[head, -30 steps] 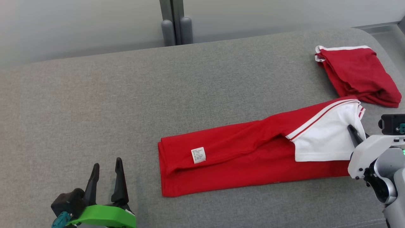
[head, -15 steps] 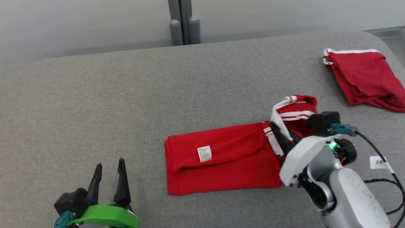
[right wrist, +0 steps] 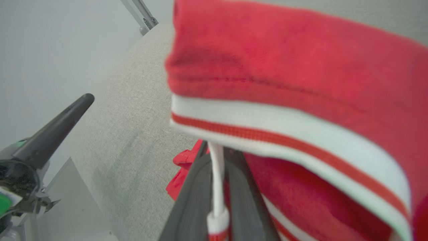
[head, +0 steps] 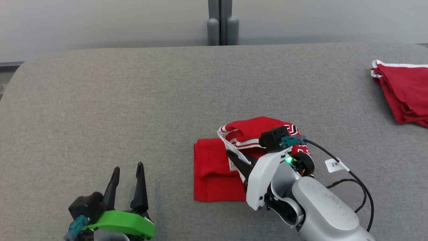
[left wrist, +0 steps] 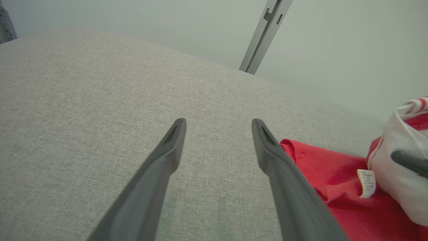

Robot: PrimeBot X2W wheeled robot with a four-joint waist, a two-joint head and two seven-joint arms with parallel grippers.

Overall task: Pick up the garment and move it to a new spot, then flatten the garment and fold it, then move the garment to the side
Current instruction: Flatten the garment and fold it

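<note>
The garment (head: 209, 175), a red jersey with white-and-red striped trim, lies low on the grey cushion, right of centre. Its right end is lifted and doubled back to the left over the rest. My right gripper (head: 230, 154) is shut on that lifted end. In the right wrist view a strip of white fabric sits pinched in the gripper (right wrist: 215, 152), and the garment's (right wrist: 284, 67) red body and striped trim drape above. The small white tag (left wrist: 366, 182) shows beside the held bundle. My left gripper (head: 127, 167) rests open at the lower left, apart from the garment (left wrist: 317, 167), with nothing in the gripper (left wrist: 219, 122).
A second red garment (head: 404, 97), folded, lies at the right edge of the grey cushion (head: 133, 100). A grey post (head: 219, 23) stands against the pale wall behind. A black cable with a white label (head: 334, 164) trails from my right wrist.
My right gripper has carried the garment's sleeve end leftward over the red body, so the long strip is now doubled over. The head camera has turned. The left gripper stays open and still.
</note>
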